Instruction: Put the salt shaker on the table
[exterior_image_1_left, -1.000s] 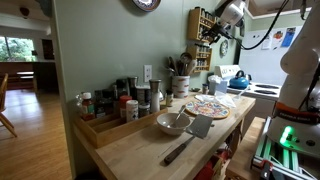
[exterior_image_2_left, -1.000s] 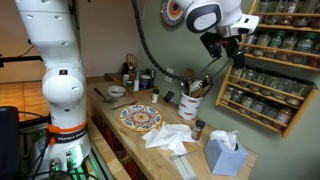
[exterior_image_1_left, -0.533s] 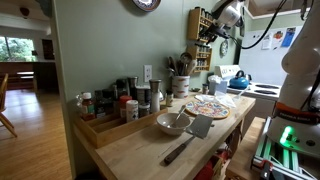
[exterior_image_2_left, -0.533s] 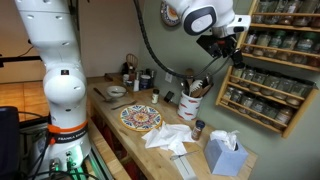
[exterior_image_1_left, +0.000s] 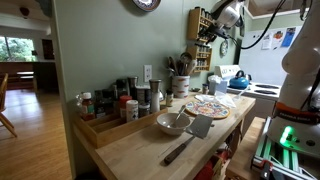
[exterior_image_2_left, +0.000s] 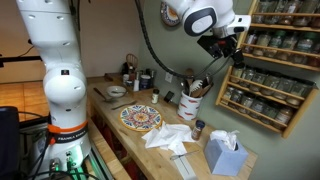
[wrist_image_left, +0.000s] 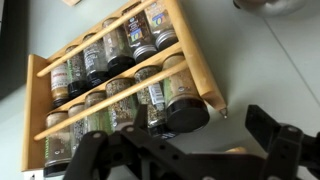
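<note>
**Figure.** At left, the long, light butcher-block wooden surface (exterior_image_1_left: 130, 150) lies well below the arm. At upper right, the black two-fingered tool (exterior_image_2_left: 226, 44) hangs before a wall-mounted wooden spice rack (wrist_image_left: 110, 92). In the wrist view its jaws stand wide and hold nothing. We cannot single out the salt shaker, and we judge it to be one of the dark-lidded glass jars (wrist_image_left: 185, 105). Risks: we may seize the wrong jar, since they look alike. The fingers may also push tightly packed neighbours off the rack.

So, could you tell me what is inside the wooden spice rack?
In the wrist view the spice rack holds two rows of dark-lidded jars packed side by side. The fingers hide part of the lower row, and which jar holds salt cannot be told.
</note>
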